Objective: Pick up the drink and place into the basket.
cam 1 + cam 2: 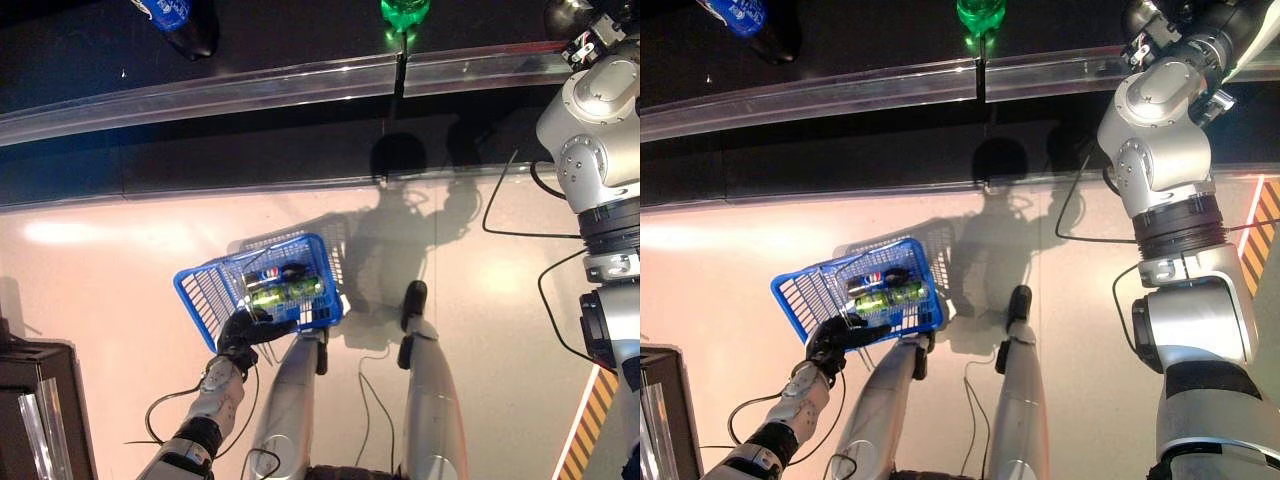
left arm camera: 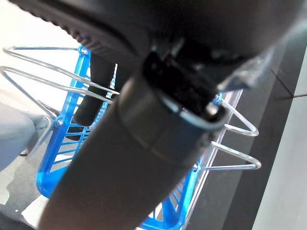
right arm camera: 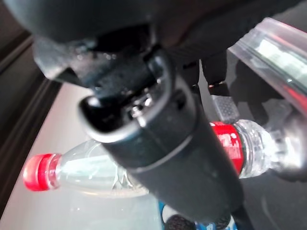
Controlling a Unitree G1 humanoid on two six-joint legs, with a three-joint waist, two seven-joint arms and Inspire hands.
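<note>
My left hand [image 1: 243, 331] is shut on the wire handle [image 2: 225, 120] of a blue plastic basket [image 1: 200, 292] and holds it low in front of me. In the basket lie a green drink [image 1: 287, 291] and a dark cola bottle [image 1: 272, 272]. My right arm [image 1: 1170, 150] reaches up to the dark shelf at the upper right. In the right wrist view my right hand [image 3: 168, 143] is close over one clear bottle standing on the shelf, with a red cap [image 3: 76, 175] and a red label [image 3: 240, 143]. Its fingers are still closing on the bottle.
A clear rail [image 1: 300, 85] runs along the shelf's front edge. On the shelf stand a blue-labelled bottle [image 1: 175, 18] and a green bottle [image 1: 404, 12]. A dark cabinet [image 1: 35, 400] is at the lower left, and yellow-black floor tape [image 1: 585, 430] at the lower right.
</note>
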